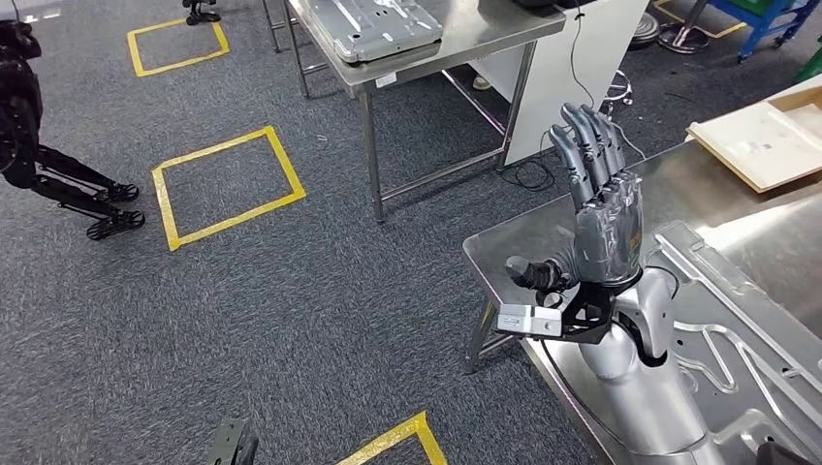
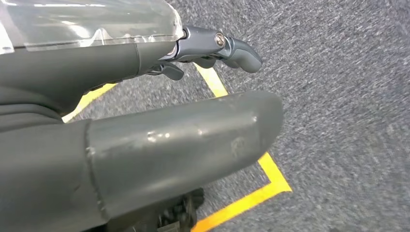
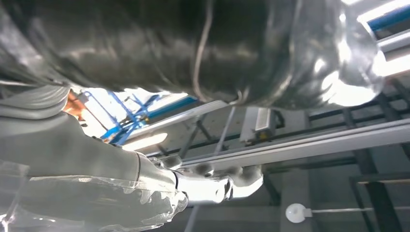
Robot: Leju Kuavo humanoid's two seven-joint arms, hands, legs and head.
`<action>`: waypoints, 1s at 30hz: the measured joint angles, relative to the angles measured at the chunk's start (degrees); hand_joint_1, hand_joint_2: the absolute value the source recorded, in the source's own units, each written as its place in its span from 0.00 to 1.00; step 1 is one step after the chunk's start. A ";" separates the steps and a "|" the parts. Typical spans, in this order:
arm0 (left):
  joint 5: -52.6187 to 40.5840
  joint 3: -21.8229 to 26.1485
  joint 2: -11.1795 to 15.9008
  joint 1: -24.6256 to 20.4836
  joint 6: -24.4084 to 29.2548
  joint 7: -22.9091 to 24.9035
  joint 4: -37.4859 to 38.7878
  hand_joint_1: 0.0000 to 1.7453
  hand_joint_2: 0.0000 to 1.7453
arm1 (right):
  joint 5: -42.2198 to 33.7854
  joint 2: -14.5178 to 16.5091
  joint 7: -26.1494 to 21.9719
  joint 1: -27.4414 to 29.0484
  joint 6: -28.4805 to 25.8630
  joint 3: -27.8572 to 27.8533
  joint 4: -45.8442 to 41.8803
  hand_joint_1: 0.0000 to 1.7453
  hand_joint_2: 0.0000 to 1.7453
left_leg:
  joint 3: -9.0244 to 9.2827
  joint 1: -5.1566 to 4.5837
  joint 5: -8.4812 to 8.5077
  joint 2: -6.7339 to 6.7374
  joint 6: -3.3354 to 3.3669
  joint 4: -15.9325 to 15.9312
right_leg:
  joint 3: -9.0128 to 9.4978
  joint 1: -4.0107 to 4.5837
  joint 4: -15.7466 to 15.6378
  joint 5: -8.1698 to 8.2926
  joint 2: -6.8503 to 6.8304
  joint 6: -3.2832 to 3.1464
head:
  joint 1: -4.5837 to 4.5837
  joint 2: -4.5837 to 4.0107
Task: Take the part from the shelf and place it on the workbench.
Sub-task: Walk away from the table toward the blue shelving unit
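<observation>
While raised upright above the near corner of the steel workbench [image 1: 543,237], holds nothing in right hand [image 1: 593,208]: fingers straight, close together, pointing up, thumb out to the side. Lies flat on that bench just beside the right forearm: stamped sheet-metal part [image 1: 737,320], apparently already set down, which would account for the lifted, empty hand. Hangs low over grey carpet and yellow floor tape [image 2: 270,186]: left hand [image 2: 145,140], fingers extended and apart, gripping nothing. Carries a similar metal panel [image 1: 373,24]: second steel table [image 1: 465,48] beyond.
</observation>
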 joint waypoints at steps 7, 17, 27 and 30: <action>0.25 0.00 0.14 0.37 0.02 0.01 0.00 0.00 0.00 | 0.07 0.00 0.02 0.08 -0.04 0.39 0.06 0.00 0.00 | -1.32 0.24 0.36 2.70 -0.40 3.42 | 0.52 0.35 0.13 -0.66 -3.75 -0.06 | -0.02 0.00; 0.84 0.01 0.28 0.40 0.05 0.02 0.00 0.00 0.00 | -0.04 -0.11 0.52 -0.32 -0.38 1.01 0.20 0.00 0.00 | 2.79 -0.23 2.72 1.84 2.72 -5.22 | -3.39 0.64 9.83 -6.89 -1.59 2.17 | 0.07 0.00; 0.81 0.00 0.26 0.24 0.03 0.01 0.00 0.00 0.00 | -0.02 -0.16 0.76 -1.13 -0.31 1.15 0.86 0.00 0.00 | 2.39 -0.41 2.50 -3.14 1.48 -4.59 | -0.97 0.73 0.67 -0.01 1.69 0.93 | 0.04 0.00; 0.82 0.00 0.39 0.19 0.04 -0.01 0.00 0.00 0.00 | -0.02 -0.16 0.80 -1.52 -0.28 1.44 1.00 0.00 0.00 | 1.24 -0.45 0.80 -1.44 0.60 -2.00 | -0.36 0.39 -0.05 0.23 0.27 0.01 | -0.03 0.00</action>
